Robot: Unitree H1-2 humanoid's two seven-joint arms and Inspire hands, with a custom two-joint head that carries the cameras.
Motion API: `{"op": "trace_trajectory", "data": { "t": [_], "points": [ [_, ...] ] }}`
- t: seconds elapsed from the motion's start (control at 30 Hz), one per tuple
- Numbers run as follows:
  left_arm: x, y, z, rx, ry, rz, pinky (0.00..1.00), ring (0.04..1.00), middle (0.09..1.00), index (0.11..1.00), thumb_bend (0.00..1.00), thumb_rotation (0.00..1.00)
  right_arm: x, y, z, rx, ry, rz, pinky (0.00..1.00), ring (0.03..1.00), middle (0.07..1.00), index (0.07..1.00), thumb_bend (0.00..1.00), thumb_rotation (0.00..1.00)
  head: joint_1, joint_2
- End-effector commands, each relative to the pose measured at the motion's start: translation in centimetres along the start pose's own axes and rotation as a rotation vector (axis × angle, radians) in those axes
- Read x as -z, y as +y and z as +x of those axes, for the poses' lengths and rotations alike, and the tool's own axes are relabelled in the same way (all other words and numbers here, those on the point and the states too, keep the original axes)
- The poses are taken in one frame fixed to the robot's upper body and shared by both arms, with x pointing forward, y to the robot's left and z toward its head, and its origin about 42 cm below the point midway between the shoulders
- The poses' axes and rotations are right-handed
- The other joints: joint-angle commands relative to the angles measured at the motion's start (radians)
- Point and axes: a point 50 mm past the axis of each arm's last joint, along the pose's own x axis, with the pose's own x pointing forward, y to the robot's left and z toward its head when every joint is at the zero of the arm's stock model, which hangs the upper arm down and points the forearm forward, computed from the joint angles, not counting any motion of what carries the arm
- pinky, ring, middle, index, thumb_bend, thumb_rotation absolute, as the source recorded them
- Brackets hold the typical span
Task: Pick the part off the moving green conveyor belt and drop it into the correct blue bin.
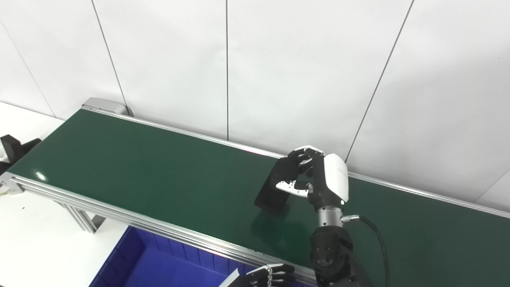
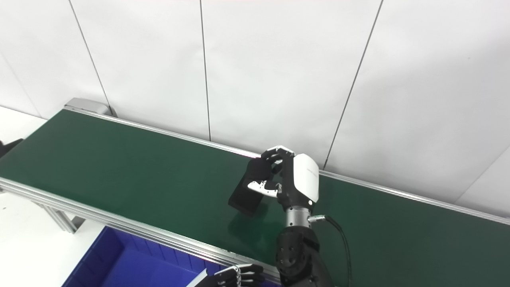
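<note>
Clearly, in the left eye view the right hand [image 1: 318, 177] is closed on the flat black rectangular part [image 1: 277, 187], fingers curled over its far end and thumb pressed across its face. The part's long axis runs from one o'clock down to seven o'clock, its low end seemingly raised just clear of the dark green conveyor belt [image 1: 139, 171], though contact cannot be ruled out. The deep blue plastic bin [image 1: 119, 259] lies at seven o'clock from the part, beyond the belt's near rail.

Over in the right eye view, the left hand [image 2: 235, 277] peeks in at the bottom edge with fingers curled; whether it holds anything cannot be told. It sits nearer the bin, but the right hand has the part.
</note>
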Motion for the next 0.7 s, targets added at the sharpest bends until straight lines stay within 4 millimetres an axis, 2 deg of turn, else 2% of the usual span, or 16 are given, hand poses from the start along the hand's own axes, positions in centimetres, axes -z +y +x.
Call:
{"op": "trace_trajectory", "data": {
  "t": [0.0,0.3,0.67],
  "points": [
    [-0.7,0.2,0.5,-0.001,-0.051,0.0,0.71,0.766,0.808,0.838,0.98,0.2,-1.8,-2.0,1.1,0.052,-0.048,0.016,0.35,0.433,0.508,0.495,0.5,0.0,-0.007,0.001],
    [-0.6,0.8,0.5,0.001,-0.047,0.003,0.72,0.771,0.813,0.843,0.98,0.2,-2.6,-6.1,0.0,0.098,-0.054,0.064,0.33,0.44,0.526,0.508,0.5,0.0,-0.05,0.003],
    [-0.8,1.5,0.2,0.004,-0.052,0.005,0.72,0.776,0.814,0.848,0.97,0.2,-3.1,-11.0,-2.7,0.15,-0.018,0.085,0.33,0.448,0.519,0.511,0.5,0.0,-0.146,0.037]
  ]
}}
